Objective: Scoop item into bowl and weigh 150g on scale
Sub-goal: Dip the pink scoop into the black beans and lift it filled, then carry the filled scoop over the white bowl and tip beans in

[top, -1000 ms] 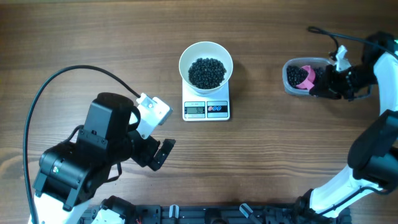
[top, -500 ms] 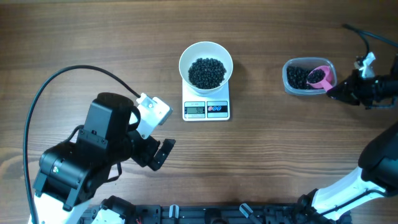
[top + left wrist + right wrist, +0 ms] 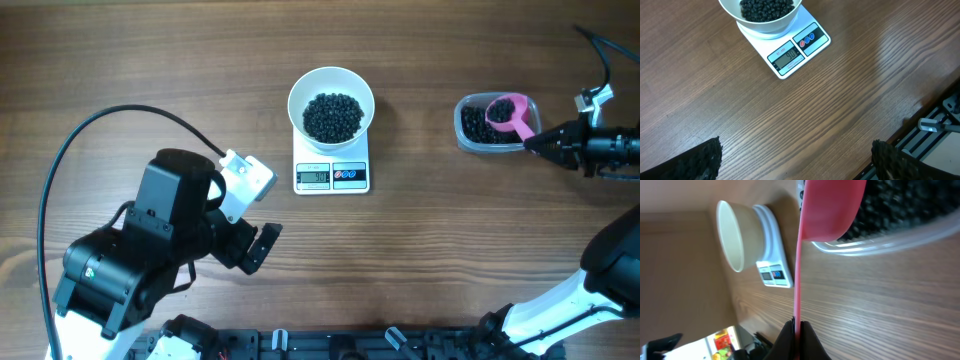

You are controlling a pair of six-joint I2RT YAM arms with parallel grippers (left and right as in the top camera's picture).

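The white bowl (image 3: 298, 90) stands on the scale (image 3: 331, 177) at the table's middle, with a heap of black beads, the item (image 3: 333, 116), inside. More beads (image 3: 476, 124) lie in a clear tub (image 3: 462, 138) to the right. My right gripper (image 3: 540, 143) is shut on the handle of a pink scoop (image 3: 506, 111), whose cup hangs over the tub. In the right wrist view the thin handle of the scoop (image 3: 832, 210) runs down into the shut gripper (image 3: 798, 330). My left gripper (image 3: 262, 245) is open near the front left, with nothing between its fingers (image 3: 695, 162).
A black cable (image 3: 110, 125) arcs over the table at the left. A dark rail (image 3: 330, 342) runs along the front edge. The left wrist view shows the scale's display (image 3: 786, 55) and the bowl (image 3: 775, 27) ahead of it over bare wood.
My right gripper has drawn back to the right, off the tub, and turned. The pink scoop went with it; its cup now sits over the tub's right part. The left arm has not moved.
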